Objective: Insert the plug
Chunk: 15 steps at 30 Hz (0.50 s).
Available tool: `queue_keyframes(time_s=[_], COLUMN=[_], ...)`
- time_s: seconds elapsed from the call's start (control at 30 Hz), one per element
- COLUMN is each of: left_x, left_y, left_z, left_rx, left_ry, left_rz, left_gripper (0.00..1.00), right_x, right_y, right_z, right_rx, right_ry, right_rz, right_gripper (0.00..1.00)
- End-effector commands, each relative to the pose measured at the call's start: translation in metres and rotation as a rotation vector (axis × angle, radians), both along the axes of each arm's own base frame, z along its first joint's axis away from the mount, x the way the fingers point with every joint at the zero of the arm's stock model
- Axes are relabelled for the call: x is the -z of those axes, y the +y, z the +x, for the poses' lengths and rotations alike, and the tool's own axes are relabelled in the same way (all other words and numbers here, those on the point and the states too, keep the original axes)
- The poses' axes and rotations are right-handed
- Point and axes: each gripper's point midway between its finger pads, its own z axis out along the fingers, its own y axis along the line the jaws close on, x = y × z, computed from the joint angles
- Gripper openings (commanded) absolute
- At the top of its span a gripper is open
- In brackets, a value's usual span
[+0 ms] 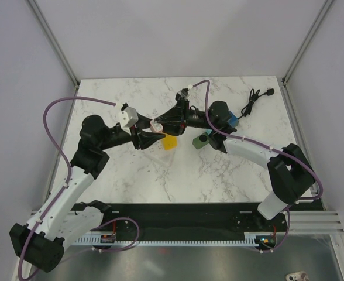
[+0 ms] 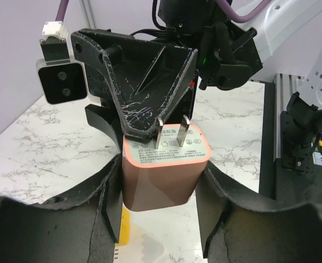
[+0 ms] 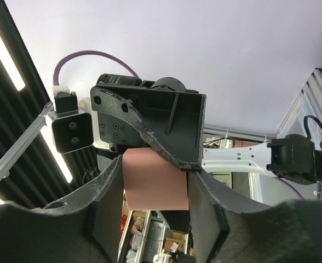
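From overhead, the charger [image 1: 157,125] shows only as a small pale patch. The rest is covered by the left end effector [image 1: 144,138] and the right end effector [image 1: 167,120], which meet over it. A yellow object [image 1: 169,143] below them is partly covered. A green item [image 1: 202,141] and a blue item [image 1: 233,120], partly hidden by the right arm [image 1: 248,149], are too small to identify. In the left wrist view the print on the charger's face is too small to read, but its lower end shows between the fingers [image 2: 51,224]. The right wrist view hides its prongs, and its top edge lies behind the other arm's finger. A small object [image 1: 298,276] is cut off by the overhead view's bottom edge.
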Motion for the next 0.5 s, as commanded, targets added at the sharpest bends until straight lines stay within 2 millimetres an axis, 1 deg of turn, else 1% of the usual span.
queue_keyframes(time_s=[0.0, 0.03, 0.07, 0.13, 0.17, 0.23, 0.27, 0.3, 0.33, 0.37, 0.4, 0.43, 0.47], left_x=[-0.016, -0.011, -0.009, -0.007, -0.002, 0.002, 0.011, 0.015, 0.018, 0.021, 0.027, 0.029, 0.032], left_y=[0.003, 0.003, 0.003, 0.003, 0.004, 0.004, 0.004, 0.006, 0.007, 0.007, 0.007, 0.007, 0.007], left_z=[-0.005, -0.005, -0.006, -0.007, -0.007, -0.007, -0.008, -0.004, -0.002, -0.002, -0.002, -0.003, -0.003], left_rx=[-0.015, -0.013, -0.005, -0.005, -0.006, -0.009, -0.010, -0.033, -0.048, -0.047, -0.047, -0.044, -0.044], left_ry=[-0.030, 0.001, 0.011, 0.032, 0.046, 0.058, 0.106, 0.128, 0.152, 0.164, 0.200, 0.212, 0.224], left_rz=[-0.022, -0.007, 0.002, 0.014, 0.026, 0.032, 0.048, 0.053, 0.059, 0.068, 0.083, 0.089, 0.095], left_gripper=[0.02, 0.02, 0.02, 0.02, 0.02, 0.02, 0.02, 0.02, 0.02, 0.02, 0.02, 0.02, 0.02], right_x=[-0.005, 0.007, 0.000, 0.008, 0.005, 0.008, 0.005, 0.005, 0.014, 0.002, 0.009, 0.005, -0.009], right_y=[0.000, 0.002, 0.001, -0.004, -0.007, -0.016, -0.019, -0.021, -0.023, -0.024, -0.025, -0.025, -0.026], right_z=[-0.008, -0.004, -0.002, 0.008, 0.011, 0.022, 0.024, 0.027, 0.030, 0.031, 0.030, 0.031, 0.030], right_rx=[-0.010, 0.002, 0.012, 0.043, 0.060, 0.086, 0.096, 0.103, 0.104, 0.108, 0.104, 0.105, 0.115], right_ry=[-0.135, -0.145, -0.172, -0.163, -0.180, -0.168, -0.207, -0.223, -0.204, -0.247, -0.268, -0.290, -0.329], right_rz=[-0.011, -0.066, -0.077, -0.128, -0.132, -0.155, -0.161, -0.175, -0.227, -0.233, -0.277, -0.285, -0.278], right_gripper=[0.52, 0.57, 0.64, 0.69, 0.71, 0.72, 0.72, 0.72, 0.71, 0.70, 0.70, 0.70, 0.69])
